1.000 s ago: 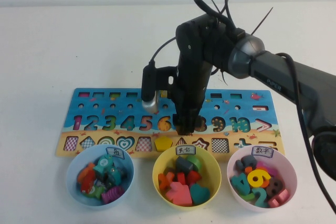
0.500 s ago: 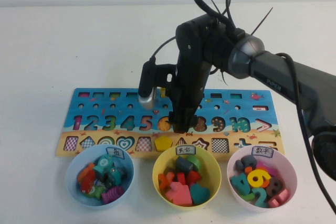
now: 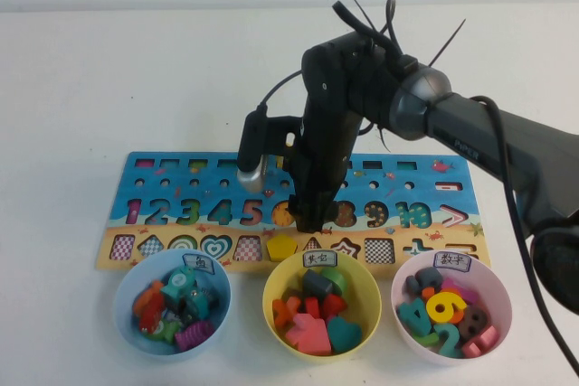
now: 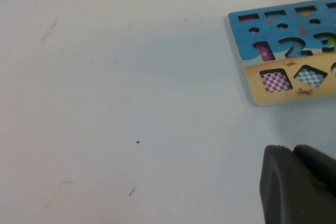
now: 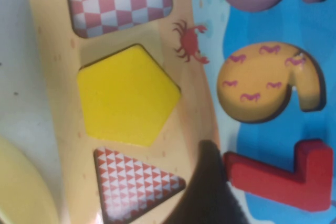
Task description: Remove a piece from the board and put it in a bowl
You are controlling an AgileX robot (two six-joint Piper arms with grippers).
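Right gripper (image 3: 310,221) was down on the board (image 3: 172,180), at the numeral row just beside the orange 6 (image 3: 283,213). The red 7 piece (image 5: 286,174) was between its fingers, which were still open and closing on it; one dark finger (image 5: 210,192) was at the piece's edge, the other was out of sight. The piece was near the yellow pentagon (image 5: 127,96), over the board's blue band. Whether it was seated or lifted could not be told.

Lilac-pink bowl (image 3: 406,291), holding numerals, sat on the bench just beside the board's sandy edge, well apart from the piece.

Left gripper (image 4: 299,184) was over bare bench near the board's corner; its fingers were shut on nothing.
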